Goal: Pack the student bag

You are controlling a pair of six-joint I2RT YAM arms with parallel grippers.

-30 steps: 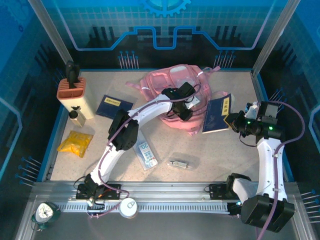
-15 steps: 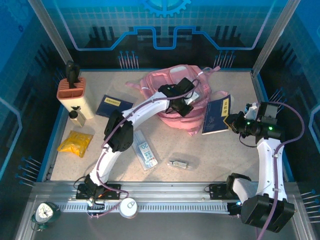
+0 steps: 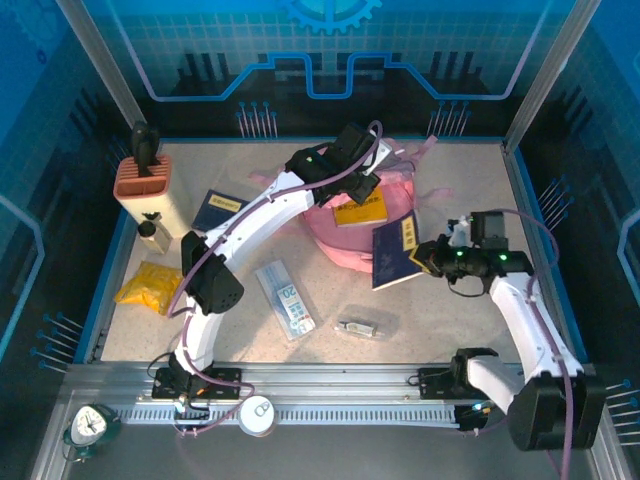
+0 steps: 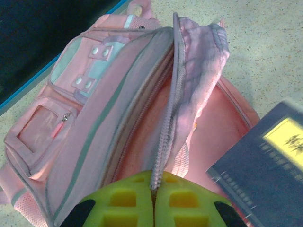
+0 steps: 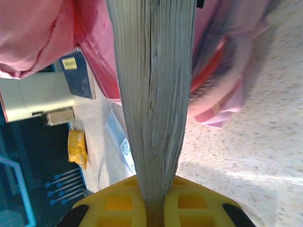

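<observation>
The large soft pink fabric student bag (image 3: 335,228) lies at the far middle of the table, its main compartment unzipped and gaping. From above, a flat yellow-orange item with dark print (image 3: 360,212) shows in the open mouth. The left gripper (image 3: 365,178) is at the bag's far edge. In its wrist view, its yellow fingers (image 4: 128,203) are pressed together on the zip edge and hold the pale flap up. The right gripper (image 3: 428,258) is just right of the bag and is clamped on a dark blue book with a yellow label (image 3: 393,255). The book is tilted against the bag's near right side, and its grey page edge (image 5: 154,94) runs up between the fingers.
</observation>
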